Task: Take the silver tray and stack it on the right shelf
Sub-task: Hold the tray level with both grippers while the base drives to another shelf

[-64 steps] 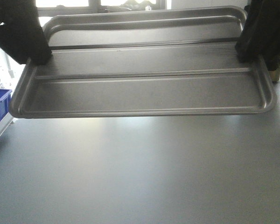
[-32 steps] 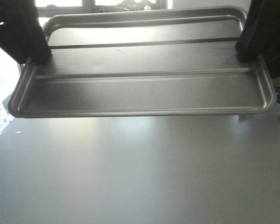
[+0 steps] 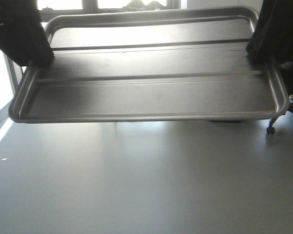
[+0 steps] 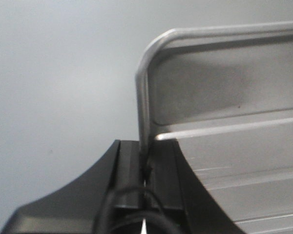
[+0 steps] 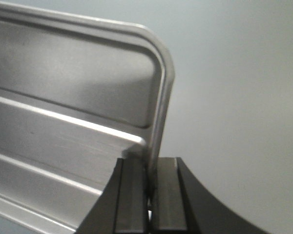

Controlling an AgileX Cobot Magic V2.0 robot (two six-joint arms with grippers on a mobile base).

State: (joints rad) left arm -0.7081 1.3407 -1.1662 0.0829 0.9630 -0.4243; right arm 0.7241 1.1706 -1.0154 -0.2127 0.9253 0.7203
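Compared with one second earlier, the silver tray [image 3: 151,97] is keeping its place across the upper half of the front view while the background is sliding past: the blue bin at left is gone, and a chair caster [image 3: 270,130] is showing under the tray's right corner. The tray, shiny and round-cornered with two long ridges, is hanging above the grey floor [image 3: 146,185]. The left gripper [image 4: 145,163] and right gripper [image 5: 150,173] are each pinching a short-end rim between closed fingers. In the front view their bodies are appearing as dark backlit shapes, cut off at the upper corners.
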